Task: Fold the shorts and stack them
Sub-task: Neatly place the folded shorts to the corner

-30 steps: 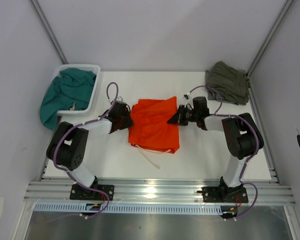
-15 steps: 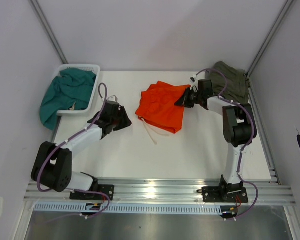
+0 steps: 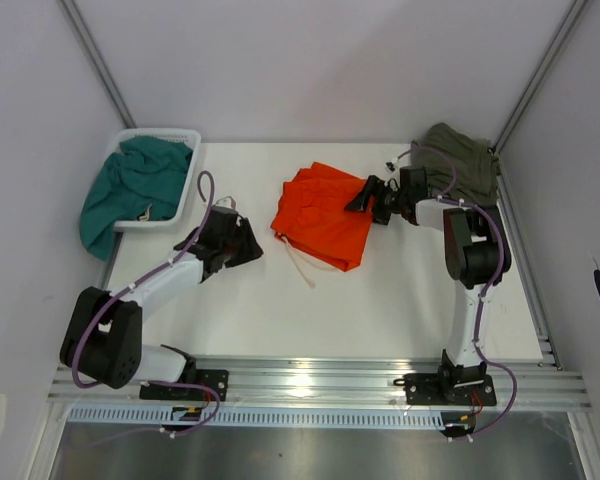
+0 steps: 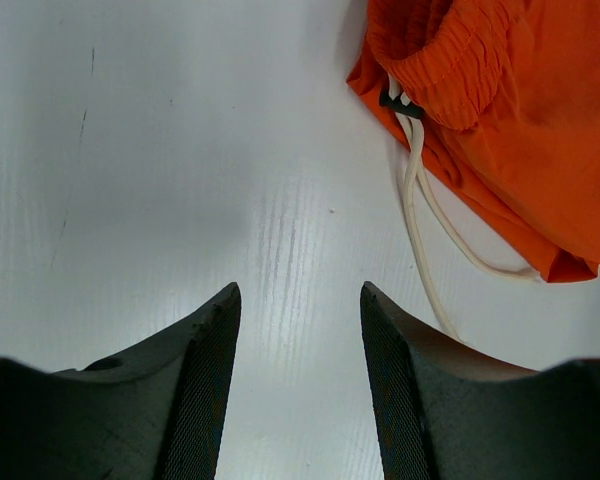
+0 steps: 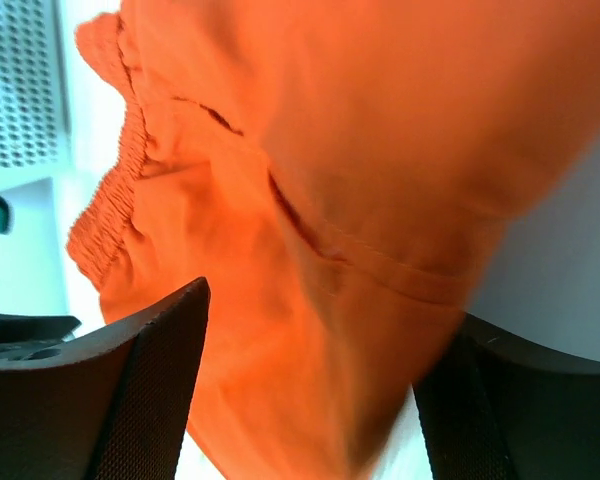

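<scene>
Overhead and wrist views of the folding station. The orange shorts [image 3: 323, 215] lay as a loosely folded bundle on the desk [image 3: 310, 320], right of centre and toward the far side, with their gathered waistband at the left end. A white drawstring [image 3: 298, 268] trailed from that end across the bare surface toward the near edge. The right pincer [image 3: 361, 197] sat at the far right edge of the shorts. Its jaws were spread wide, and in the right wrist view orange fabric filled the gap between the fingers [image 5: 150, 390] without being pinched. The left pincer [image 3: 254, 246] hung low over the bare desk to the left of the shorts, near them but apart. Its jaws were also spread, with nothing between them. In the left wrist view the waistband and the looped drawstring appeared beyond the fingertips at upper right. An olive-green garment [image 3: 458, 165] lay heaped in the far right corner, just behind the right arm. A teal garment [image 3: 130, 190] filled a white basket [image 3: 188, 185] at the far left and spilled over its left side.
</scene>
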Available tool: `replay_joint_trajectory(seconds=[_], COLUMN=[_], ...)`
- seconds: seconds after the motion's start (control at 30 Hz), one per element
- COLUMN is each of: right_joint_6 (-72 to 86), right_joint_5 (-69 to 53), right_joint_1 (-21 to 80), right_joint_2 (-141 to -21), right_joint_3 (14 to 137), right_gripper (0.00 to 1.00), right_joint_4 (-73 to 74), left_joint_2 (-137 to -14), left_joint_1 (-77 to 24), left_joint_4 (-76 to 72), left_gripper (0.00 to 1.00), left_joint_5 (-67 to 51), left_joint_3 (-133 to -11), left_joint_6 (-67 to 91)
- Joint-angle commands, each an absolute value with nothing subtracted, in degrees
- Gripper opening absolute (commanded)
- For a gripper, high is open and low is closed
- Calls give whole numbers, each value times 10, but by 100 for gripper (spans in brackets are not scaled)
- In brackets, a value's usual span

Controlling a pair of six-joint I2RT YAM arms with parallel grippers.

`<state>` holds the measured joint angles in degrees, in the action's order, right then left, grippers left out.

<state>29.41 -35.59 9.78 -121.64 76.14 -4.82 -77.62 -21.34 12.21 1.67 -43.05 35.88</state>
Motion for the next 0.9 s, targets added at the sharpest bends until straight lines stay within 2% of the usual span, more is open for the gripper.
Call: replay_joint_trajectory(seconds=[0.0, 0.23, 0.53, 0.67, 0.7, 0.73, 0.8, 0.83, 0.87], right_joint_6=[328, 362, 350, 347, 346, 345, 341, 330, 323], right_joint_5=[-361, -367, -373, -364, -363, -367, -359, -353, -349], right_joint_1=[66, 55, 73, 76, 75, 72, 69, 69, 68], right_joint_2=[-1216, -1252, -1287, -1294, -1302, -1308, -1321, -1324, -1326], right_joint_3=[737, 741, 785, 798, 806, 815, 846, 857, 867], right_gripper=[79, 78, 75, 68, 63, 45, 28, 13, 8], right_joint_4=[-97, -177, -168, -168, -163, -160, -140, -128, -113], left_joint_2=[-762, -761, -757, -758, -758, -757, -754, -751, -750], left_joint_1=[-219, -223, -225, -226, -226, -228, -228, -229, -229], left_joint_4=[122, 126, 127, 127, 127, 127, 127, 129, 131], left_gripper=[55, 55, 55, 55, 55, 55, 55, 55, 55], left_joint_5=[10, 14, 20, 21, 20, 20, 23, 23, 24], left_joint_3=[-435, -438, -433, -432, -432, -432, -431, -431, -431], left_joint_6=[346, 346, 345, 345, 345, 345, 346, 345, 345])
